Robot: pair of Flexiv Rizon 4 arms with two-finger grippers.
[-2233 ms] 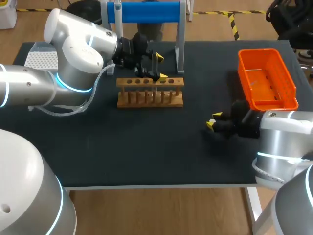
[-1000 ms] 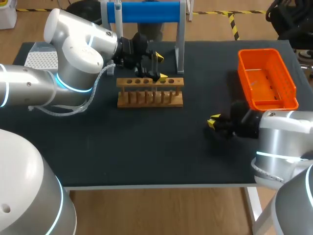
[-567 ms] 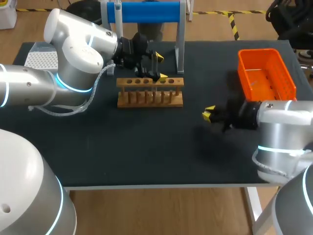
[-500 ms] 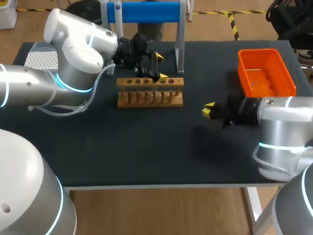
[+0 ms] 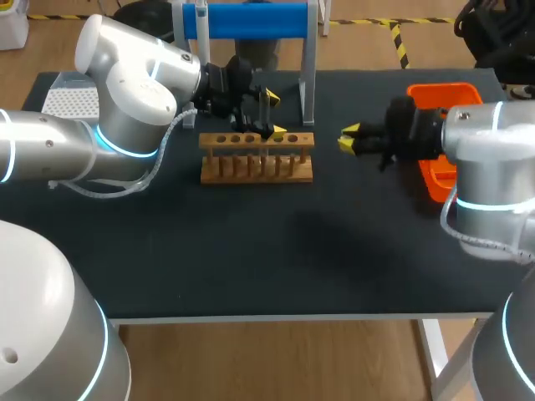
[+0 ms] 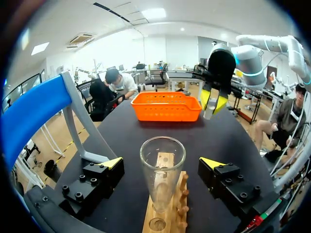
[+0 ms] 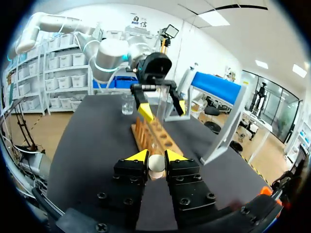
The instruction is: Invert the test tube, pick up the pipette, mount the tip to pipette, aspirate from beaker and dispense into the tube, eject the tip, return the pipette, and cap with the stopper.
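Observation:
A clear test tube (image 6: pixel 162 167) stands upright, mouth up, in the wooden rack (image 5: pixel 257 157). My left gripper (image 5: pixel 269 115) hangs over the rack's right half, open, its yellow-tipped fingers (image 6: pixel 112 162) apart on either side of the tube without touching it. My right gripper (image 5: pixel 349 140) hovers to the right of the rack, pointing at it. It is shut on a small beige stopper (image 7: pixel 156 166) between its tips. From the right wrist view the rack (image 7: pixel 155 133) lies straight ahead with the left gripper (image 7: pixel 158 104) above it.
An orange basket (image 5: pixel 468 92) sits at the back right, partly behind my right arm. The blue-topped pipette stand (image 5: pixel 251 21) rises behind the rack. A white tip box (image 5: pixel 71 102) is at the back left. A small beaker (image 7: pixel 128 104) stands beyond the rack.
My right arm has risen and swung back and left, from the table's front right to beside the rack, with the stopper now gripped. The left arm has not moved.

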